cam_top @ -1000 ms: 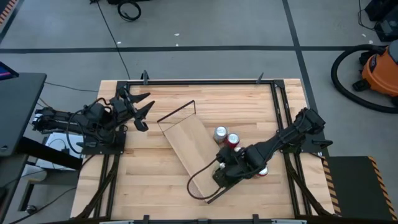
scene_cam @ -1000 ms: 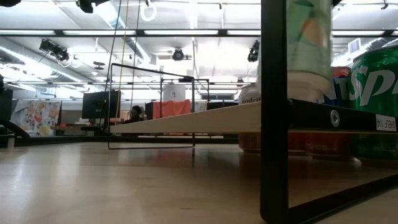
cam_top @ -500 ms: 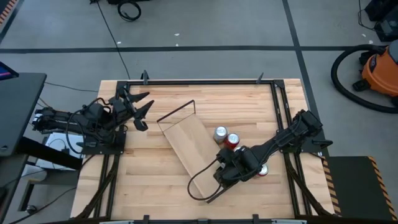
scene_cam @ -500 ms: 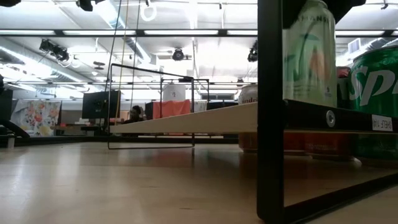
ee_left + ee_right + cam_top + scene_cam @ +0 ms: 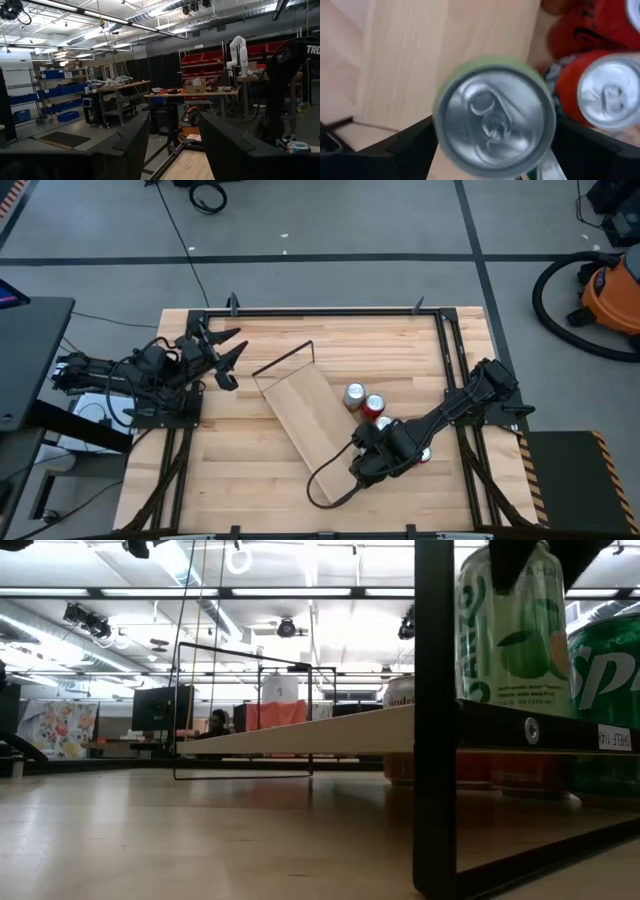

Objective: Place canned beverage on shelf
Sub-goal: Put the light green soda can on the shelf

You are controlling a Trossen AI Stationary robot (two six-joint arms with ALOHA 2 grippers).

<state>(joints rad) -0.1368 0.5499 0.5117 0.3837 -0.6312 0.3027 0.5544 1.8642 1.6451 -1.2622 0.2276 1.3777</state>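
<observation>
A green canned beverage (image 5: 495,115) stands upright on its base on the near end of the shelf (image 5: 305,415), a light-wood board with a dark wire frame (image 5: 437,720). In the low view the can (image 5: 510,635) is just behind the frame's post. My right gripper (image 5: 495,131) points down over the can, open, with one finger on either side of its top. In the high view my right gripper (image 5: 372,460) hides the can. My left gripper (image 5: 232,352) waits open above the table's far left, holding nothing.
Two red cans (image 5: 354,394) (image 5: 375,404) stand on the table beside the shelf's right long edge, one close to the green can (image 5: 605,95). A green soda can (image 5: 605,670) stands near the right arm. A black frame (image 5: 330,311) rims the table.
In the low view the green can was blurred and in motion over the shelf's near end. It now stands still and upright on the board, with another side of its label facing the camera. My right gripper has tipped steeper downward above it.
</observation>
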